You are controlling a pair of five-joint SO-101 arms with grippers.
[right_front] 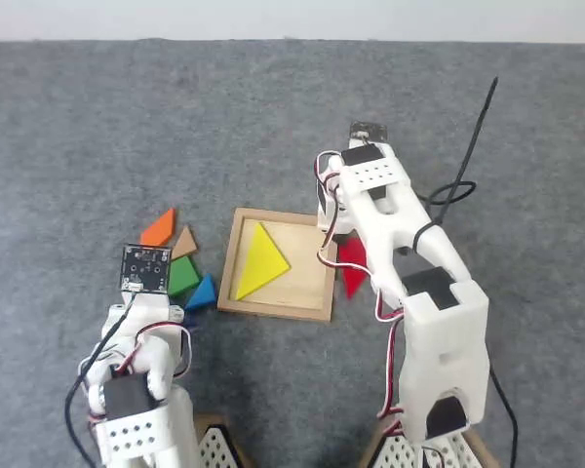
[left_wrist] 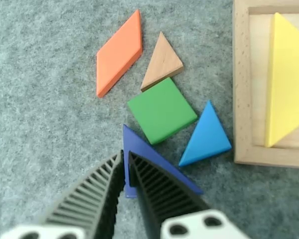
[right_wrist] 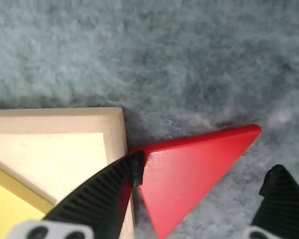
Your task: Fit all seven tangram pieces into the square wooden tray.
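Dark blue triangle (left_wrist: 137,145), on the side of the wooden tray (left_wrist: 241,99) toward the left arm (right_front: 141,336): its near part is covered by the left gripper (left_wrist: 125,154), and from above all but a sliver is hidden under that arm. Red triangle (right_front: 351,268), just off the tray's opposite side: it is partly masked from above by the right arm (right_front: 409,253); at the right gripper (right_wrist: 207,169), one corner is covered by a finger and its tip is cut off by the frame edge. Tray and yellow triangle (left_wrist: 289,84) inside it: both are cut off at the edge in both wrist views.
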